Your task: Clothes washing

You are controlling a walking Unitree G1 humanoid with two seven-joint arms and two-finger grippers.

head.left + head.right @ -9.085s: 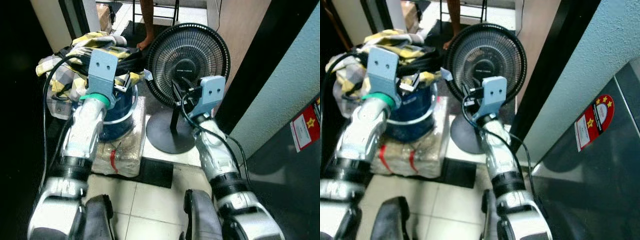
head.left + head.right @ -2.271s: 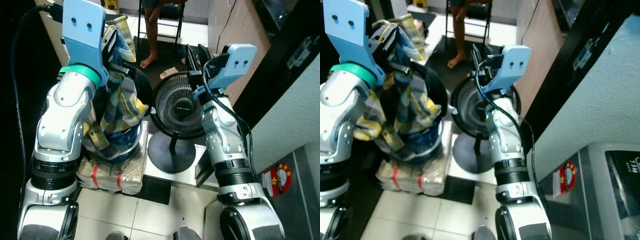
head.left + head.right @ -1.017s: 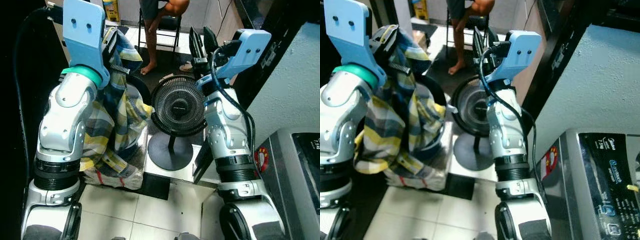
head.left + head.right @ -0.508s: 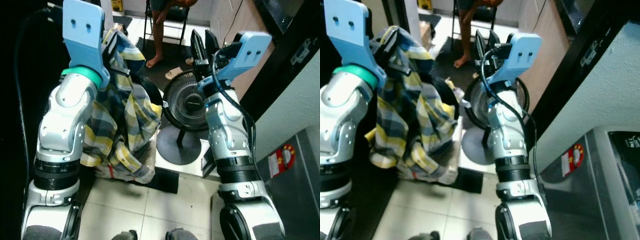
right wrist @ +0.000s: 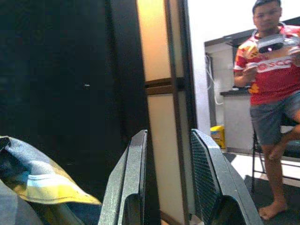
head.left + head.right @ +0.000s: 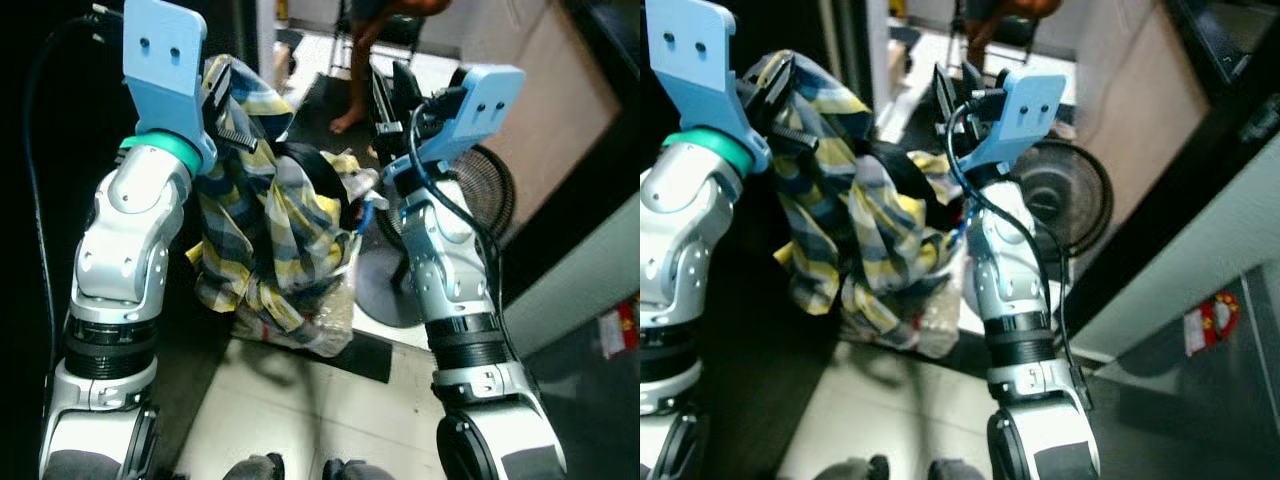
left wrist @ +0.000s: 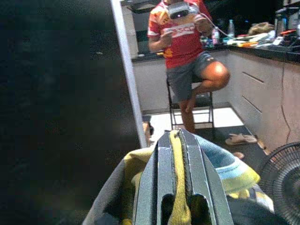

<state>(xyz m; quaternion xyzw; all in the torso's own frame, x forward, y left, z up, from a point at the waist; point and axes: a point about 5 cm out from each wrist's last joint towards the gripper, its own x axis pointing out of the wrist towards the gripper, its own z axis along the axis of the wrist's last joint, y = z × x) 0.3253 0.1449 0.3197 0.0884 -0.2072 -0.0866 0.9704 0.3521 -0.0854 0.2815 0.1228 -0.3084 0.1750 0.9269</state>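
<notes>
up close, the robot's left hand (image 7: 177,187) is raised at shoulder height, its two black fingers clamped tight on a fold of the yellow-and-blue plaid garment (image 6: 268,230), which hangs free in a bunch below the wrist. beside it the right hand (image 5: 168,187) is lifted level with the left, fingers parted a narrow way with nothing between them. below the dangling cloth sits a clear plastic-wrapped bundle (image 6: 315,320) on the tiled floor (image 6: 300,420), with a dark mat just beside it. further off stands a black pedestal fan (image 6: 1060,205), and at the right edge a grey appliance panel with a red sticker (image 6: 1203,318), judged to be the washing machine. beyond, a person (image 7: 187,56) in a red shirt sits on a chair. the task looks early: one garment is picked up and carried, but loading it into the washer, and the wash itself, are not yet done.
</notes>
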